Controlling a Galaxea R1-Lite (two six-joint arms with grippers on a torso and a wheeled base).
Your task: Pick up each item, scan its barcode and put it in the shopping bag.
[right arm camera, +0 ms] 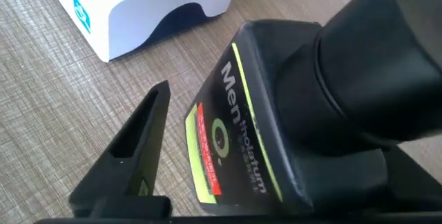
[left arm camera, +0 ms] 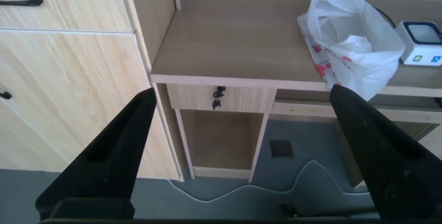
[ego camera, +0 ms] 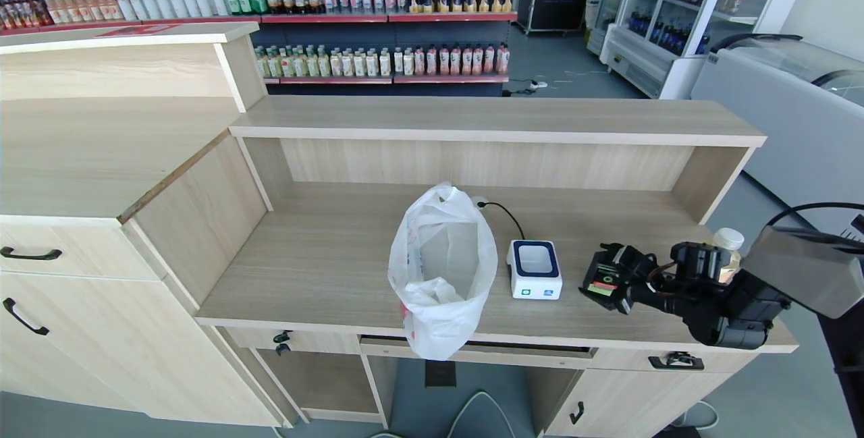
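Observation:
A black bottle point(ego camera: 605, 286) with a red and green label rests on the counter, right of the white scanner point(ego camera: 534, 268). My right gripper point(ego camera: 611, 276) is closing on it. In the right wrist view the black bottle point(right arm camera: 235, 148) lies against one finger point(right arm camera: 131, 148), and the scanner point(right arm camera: 138, 3) is close beyond it. The white shopping bag point(ego camera: 442, 269) stands open left of the scanner, at the counter's front edge. My left gripper point(left arm camera: 242, 92) hangs open and empty, low and left of the counter, with the bag point(left arm camera: 349, 37) far ahead of it.
A bottle with a white cap point(ego camera: 729, 239) stands behind my right arm at the counter's right end. The scanner's cable point(ego camera: 503, 212) runs to the back wall. A raised shelf point(ego camera: 499, 121) overhangs the counter, and a taller cabinet point(ego camera: 101, 154) borders it on the left.

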